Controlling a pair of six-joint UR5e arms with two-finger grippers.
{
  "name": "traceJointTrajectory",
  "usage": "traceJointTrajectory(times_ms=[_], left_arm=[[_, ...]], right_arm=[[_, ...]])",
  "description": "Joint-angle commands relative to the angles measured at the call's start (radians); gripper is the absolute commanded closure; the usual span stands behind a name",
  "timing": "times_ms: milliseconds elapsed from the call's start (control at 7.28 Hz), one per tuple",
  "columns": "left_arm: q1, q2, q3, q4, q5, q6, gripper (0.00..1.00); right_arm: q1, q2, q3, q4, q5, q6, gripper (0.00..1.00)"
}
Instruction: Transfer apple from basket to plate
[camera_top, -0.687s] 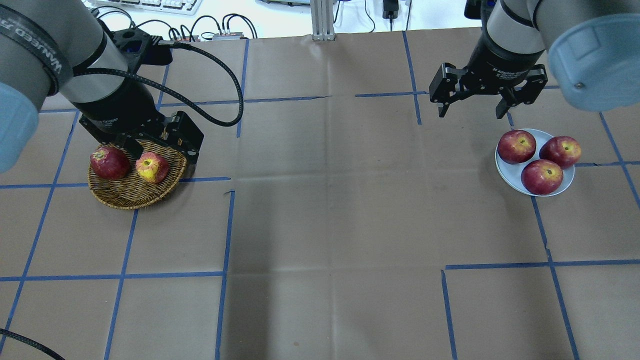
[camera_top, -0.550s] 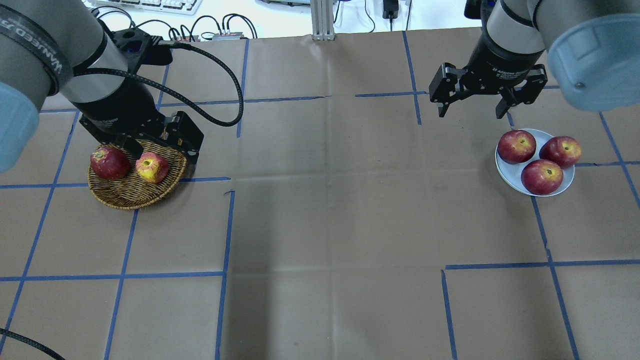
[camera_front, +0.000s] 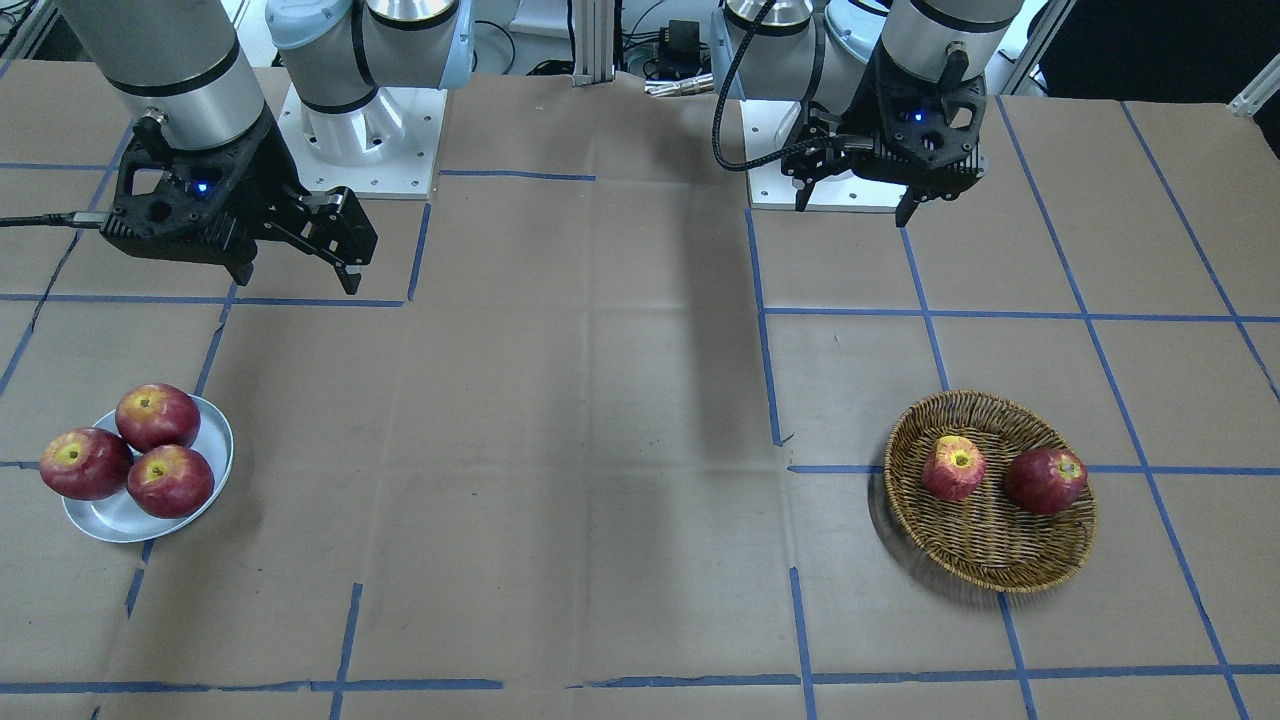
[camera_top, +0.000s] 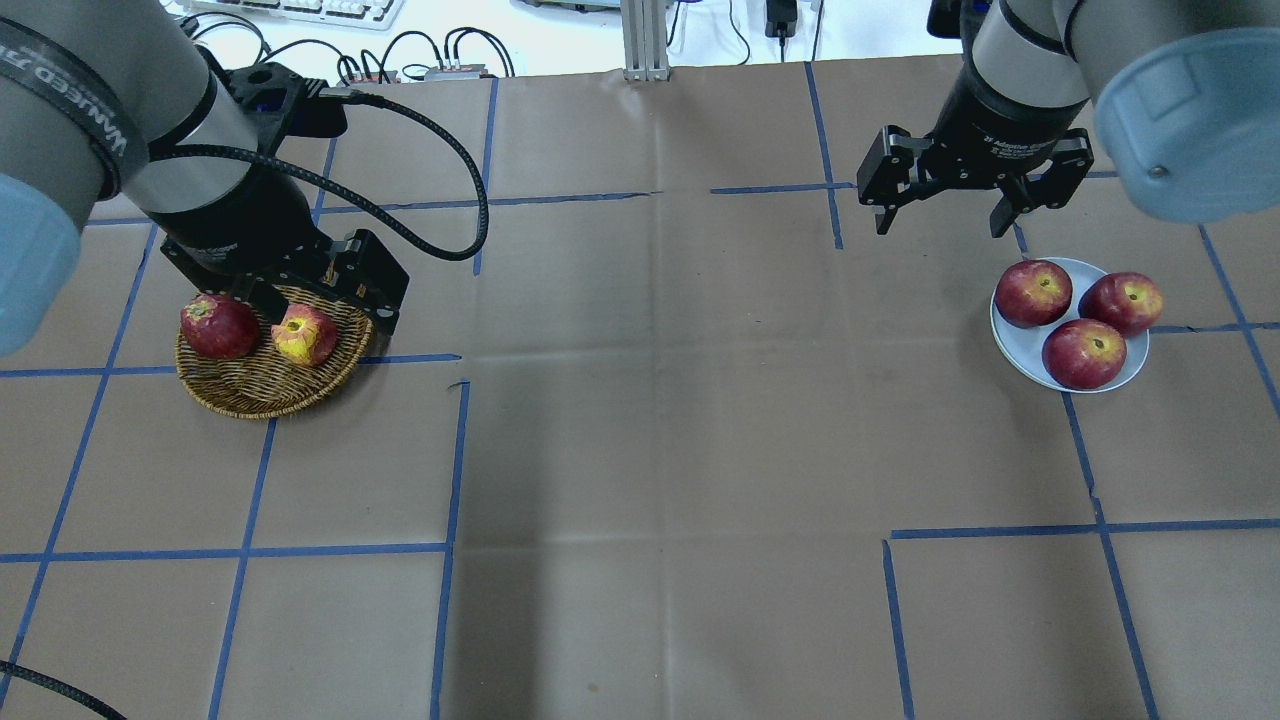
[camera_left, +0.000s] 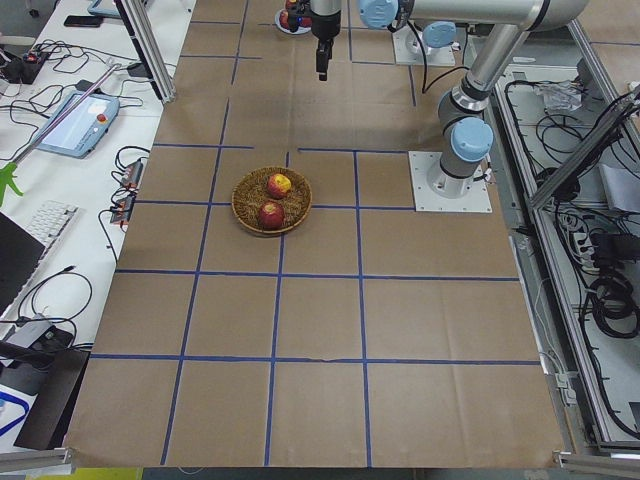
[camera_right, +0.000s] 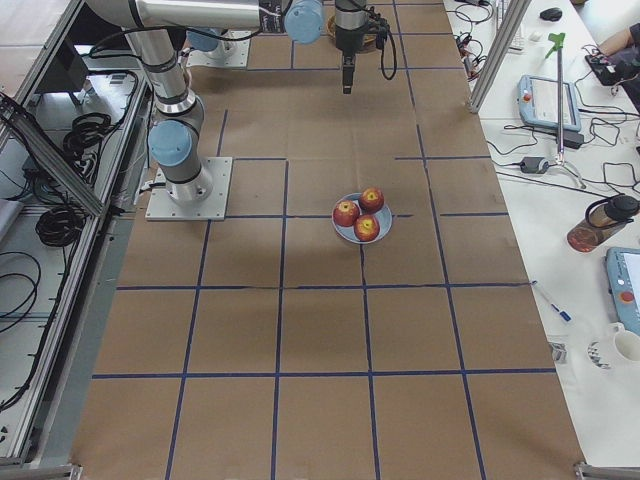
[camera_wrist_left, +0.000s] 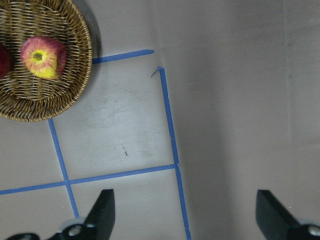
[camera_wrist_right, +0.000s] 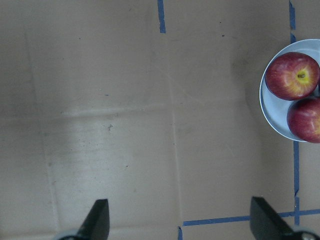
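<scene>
The pale streaky apple (camera_top: 305, 335) with a yellow stem patch lies in the brown wicker basket (camera_top: 262, 392), beside a darker red apple (camera_top: 218, 327). It also shows in the front view (camera_front: 953, 468) and the left wrist view (camera_wrist_left: 44, 56). My left gripper (camera_top: 300, 298) hangs open and empty high above the table on the robot's side of the basket; the wrist view shows its fingers spread (camera_wrist_left: 186, 215). The grey-white plate (camera_top: 1014, 346) holds three dark red apples. My right gripper (camera_top: 940, 225) is open and empty, raised beside the plate (camera_wrist_right: 267, 107).
Brown paper with blue tape lines covers the table (camera_top: 650, 400). A black cable (camera_top: 440, 240) loops off the left wrist. The dark apples (camera_top: 1085, 352) fill most of the plate. Keyboard and cables lie beyond the far edge.
My left gripper has shifted very slightly above the table. The apples and the right gripper have not visibly moved.
</scene>
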Motion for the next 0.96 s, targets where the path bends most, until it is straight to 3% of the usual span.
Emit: traceJointTrajectory(times_ms=[0,824], left_arm=[[0.000,0.001,-0.001,0.000,0.000,0.002,0.01],[0.000,0.033,0.008,-0.011,0.005,0.005,0.01]], right_arm=[[0.000,0.001,0.000,0.000,-0.001,0.000,0.00],[0.000,0.001,0.000,-0.002,0.001,0.003,0.00]])
